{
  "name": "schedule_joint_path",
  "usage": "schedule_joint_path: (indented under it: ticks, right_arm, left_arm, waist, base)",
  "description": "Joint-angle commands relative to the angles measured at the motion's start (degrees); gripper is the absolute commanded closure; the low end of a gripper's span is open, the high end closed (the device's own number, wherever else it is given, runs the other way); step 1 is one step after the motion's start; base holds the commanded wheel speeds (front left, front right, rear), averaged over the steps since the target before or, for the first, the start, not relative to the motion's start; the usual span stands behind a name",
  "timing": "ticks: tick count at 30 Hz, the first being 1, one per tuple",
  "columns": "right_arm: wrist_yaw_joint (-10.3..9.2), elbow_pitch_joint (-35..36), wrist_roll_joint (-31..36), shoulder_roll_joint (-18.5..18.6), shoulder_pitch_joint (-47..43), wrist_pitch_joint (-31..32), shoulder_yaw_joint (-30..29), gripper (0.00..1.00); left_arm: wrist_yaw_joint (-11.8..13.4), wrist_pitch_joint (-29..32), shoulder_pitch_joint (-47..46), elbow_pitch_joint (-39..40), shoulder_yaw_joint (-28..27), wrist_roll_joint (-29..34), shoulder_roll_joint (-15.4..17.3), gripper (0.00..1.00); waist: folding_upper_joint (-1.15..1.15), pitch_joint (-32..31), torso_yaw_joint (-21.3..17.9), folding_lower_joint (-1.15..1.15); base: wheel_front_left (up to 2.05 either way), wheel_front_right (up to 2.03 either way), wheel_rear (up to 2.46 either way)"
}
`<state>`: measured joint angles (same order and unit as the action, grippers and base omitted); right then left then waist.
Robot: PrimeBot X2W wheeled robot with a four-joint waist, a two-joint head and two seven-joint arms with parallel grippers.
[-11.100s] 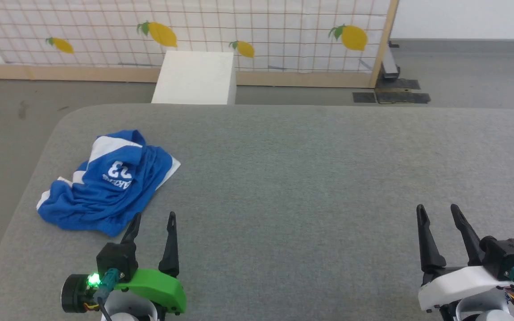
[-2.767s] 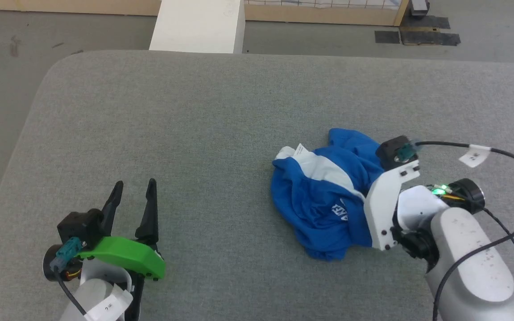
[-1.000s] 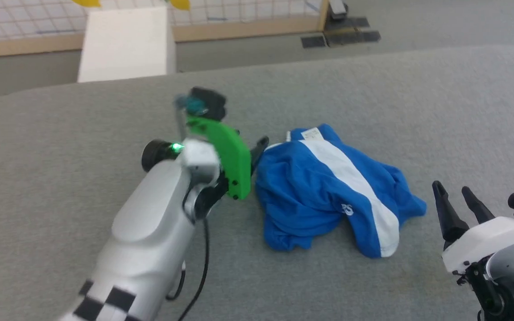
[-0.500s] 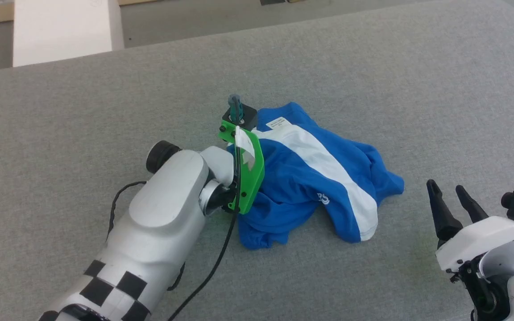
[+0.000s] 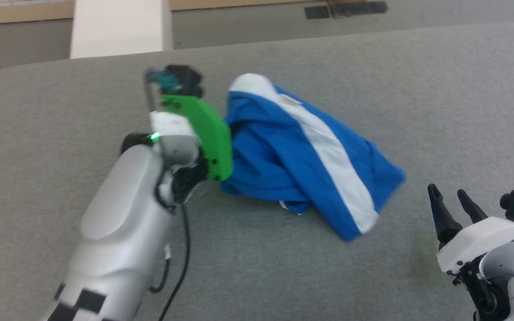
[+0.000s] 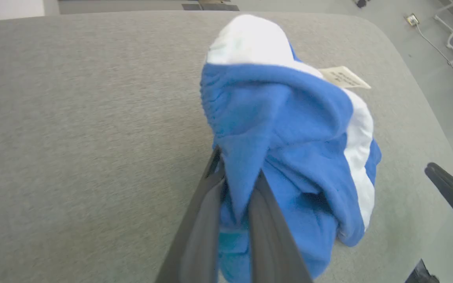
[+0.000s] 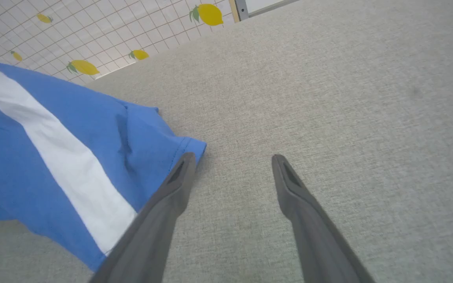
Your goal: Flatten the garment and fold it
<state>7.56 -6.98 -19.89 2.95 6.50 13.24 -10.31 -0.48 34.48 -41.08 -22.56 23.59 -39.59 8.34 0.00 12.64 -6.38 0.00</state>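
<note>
The grey fabric-covered tabletop (image 5: 373, 67) carries a crumpled bright blue jersey (image 5: 275, 147) with a broad white stripe, near its middle and partly raised from the surface. The left gripper (image 6: 237, 173) is closed on a blue fold of it (cloth pinched between both fingers), while the right gripper (image 7: 233, 157) stands wide and empty just beside the hem. A small white tag (image 6: 344, 77) sticks out near the raised top.
</note>
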Motion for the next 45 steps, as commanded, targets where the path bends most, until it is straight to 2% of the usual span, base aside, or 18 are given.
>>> schedule_joint_path:
  ticks: [1, 7, 10, 14, 15, 16, 20, 26, 29, 33, 40, 45]
  right_arm:
    - [-0.08, 0.3, 0.5, -0.1, 0.2, 0.4, 0.1, 0.0]
    - [-0.08, 1.1, 0.8, -0.1, -0.3, 1.9, 0.8, 0.0]
    - [-0.08, 1.6, 1.1, -0.1, -0.7, 2.5, 0.8, 0.0]
    - [-0.08, 2.0, 1.2, -0.1, -1.2, 3.2, 1.2, 0.0]
    - [-0.08, 2.1, 1.2, -0.1, -1.4, 3.3, 1.3, 0.0]
    - [-0.08, 2.1, 1.2, -0.1, -1.5, 3.4, 1.3, 0.0]
    - [-0.08, 2.2, 1.1, -0.1, -2.3, 3.7, 1.7, 0.0]
    - [-0.08, 2.6, 1.0, -0.1, -3.4, 4.0, 2.1, 0.0]
    - [-0.08, 2.7, 1.1, -0.1, -3.6, 4.6, 2.9, 0.0]
    - [-0.08, 2.8, 2.0, -0.1, -3.2, 5.9, 4.5, 0.0]
    - [-0.08, 1.7, 5.5, -0.1, 3.4, 11.9, 11.8, 0.0]
    - [-0.08, -2.4, 9.4, -0.1, 10.9, 18.1, 17.8, 0.0]
  left_arm:
    - [1.4, -0.9, 2.8, 0.7, -1.3, -0.8, 1.7, 1.0]
    - [7.5, -2.9, 15.5, 3.8, -7.7, -3.9, 5.5, 1.0]
    - [8.9, -2.6, 21.4, 4.3, -8.7, -5.4, 5.7, 1.0]
    - [9.7, -3.4, 26.5, 4.5, -9.8, -7.4, 4.5, 0.99]
    - [9.5, -4.2, 27.2, 4.9, -10.2, -7.8, 4.2, 0.33]
    - [9.3, -5.4, 27.6, 5.4, -10.6, -8.0, 3.9, 0.0]
    - [6.8, -13.5, 28.5, 9.1, -13.4, -7.8, 3.9, 0.0]
    - [2.9, -29.5, 31.8, 13.6, -16.0, -2.2, 6.3, 0.0]
    - [1.8, -38.0, 33.8, 13.7, -16.3, 1.8, 7.1, 0.0]
    - [1.2, -46.2, 35.6, 12.6, -16.1, 5.2, 6.5, 0.0]
    - [0.9, -49.1, 35.3, 12.7, -16.4, 8.7, 4.6, 0.0]
    - [0.2, -49.4, 34.0, 13.1, -16.8, 10.6, 3.8, 0.0]
  waist:
    - [0.0, -3.5, 4.6, 0.0]
    - [0.0, -4.9, 8.1, 0.0]
    - [0.0, -5.1, 9.1, 0.0]
    - [0.0, -5.5, 9.7, 0.0]
    - [0.0, -5.8, 9.8, 0.0]
    - [0.0, -5.9, 9.8, 0.0]
    - [0.0, -6.9, 9.7, 0.0]
    - [0.0, -7.8, 9.4, 0.0]
    - [0.0, -7.9, 9.4, 0.0]
    - [0.0, -7.4, 9.8, 0.0]
    - [0.0, -4.7, 10.8, 0.0]
    - [0.0, -2.3, 12.1, 0.0]
  base:
    - [0.0, 0.0, 0.0]
    - [0.0, 0.0, 0.0]
    - [0.0, 0.0, 0.0]
    - [0.0, 0.0, 0.0]
    - [0.0, 0.0, 0.0]
    - [0.0, 0.0, 0.0]
    - [0.0, 0.0, 0.0]
    - [0.0, 0.0, 0.0]
    - [0.0, 0.0, 0.0]
    - [0.0, 0.0, 0.0]
    - [0.0, 0.0, 0.0]
    - [0.0, 0.0, 0.0]
